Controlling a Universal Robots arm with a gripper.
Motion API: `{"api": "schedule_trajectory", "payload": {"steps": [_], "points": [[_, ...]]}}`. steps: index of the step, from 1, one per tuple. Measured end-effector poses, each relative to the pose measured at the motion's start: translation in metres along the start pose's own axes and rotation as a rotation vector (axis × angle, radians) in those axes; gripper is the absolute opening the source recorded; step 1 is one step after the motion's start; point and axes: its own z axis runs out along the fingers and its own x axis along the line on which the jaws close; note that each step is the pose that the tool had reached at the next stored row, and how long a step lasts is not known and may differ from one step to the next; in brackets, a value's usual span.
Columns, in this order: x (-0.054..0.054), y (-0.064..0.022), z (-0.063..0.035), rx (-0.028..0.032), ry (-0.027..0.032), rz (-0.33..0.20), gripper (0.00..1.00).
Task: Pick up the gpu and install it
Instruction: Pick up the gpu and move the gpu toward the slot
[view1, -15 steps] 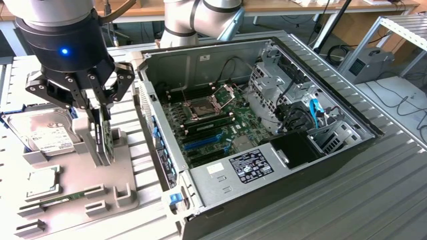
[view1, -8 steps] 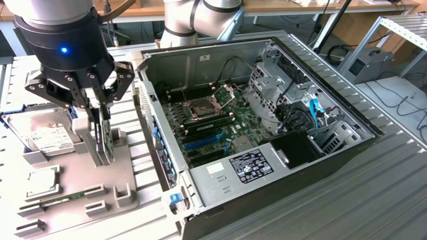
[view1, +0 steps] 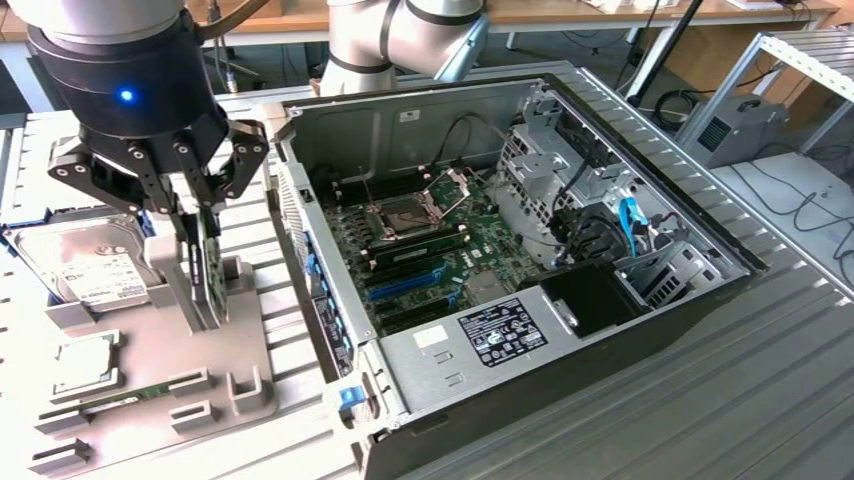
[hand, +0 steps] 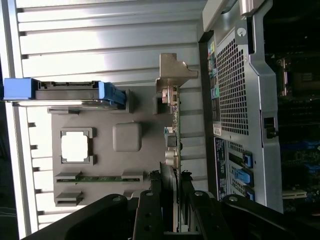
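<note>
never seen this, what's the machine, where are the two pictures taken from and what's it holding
A grey robot arm ends in a black gripper. One picture comes from a camera off the arm, the other from one on its wrist. On the ribbed metal table lies a grey parts tray with a silver white-labelled hard drive, a square processor chip and a thin green memory stick, beside an open black computer case. The jaws are closed on a slim dark graphics card with a silvery bracket, standing on edge in the tray.
</note>
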Motion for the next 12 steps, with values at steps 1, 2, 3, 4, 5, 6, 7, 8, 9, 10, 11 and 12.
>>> {"api": "schedule_trajectory", "payload": {"steps": [1,2,3,4,5,6,7,8,9,10,11,12], "points": [[0.0,0.0001,-0.0005,0.0,0.0001,0.0,0.26],[0.0,0.0001,-0.0008,0.0001,0.0001,0.0,0.26],[0.0,0.0002,-0.0011,0.0,0.0001,0.0,0.26],[0.0,0.0002,-0.0014,0.0,0.0,0.0,0.26],[0.0,0.0003,-0.0016,0.0,0.0,0.0,0.26],[0.0,0.0003,-0.0019,0.0,0.0,0.0,0.26],[0.0,0.0004,-0.0023,0.0001,0.0001,0.0,0.26],[-0.0001,0.0004,-0.0026,0.0,0.0,0.0,0.26],[-0.0001,0.0005,-0.0029,0.0,0.0001,0.0,0.26],[-0.0001,0.0006,-0.0037,0.0,0.0001,0.0,0.26],[-0.0001,0.0007,-0.0044,0.0001,0.0,0.0,0.26],[-0.0001,0.0008,-0.0049,0.0,0.0001,0.0,0.26]]}}
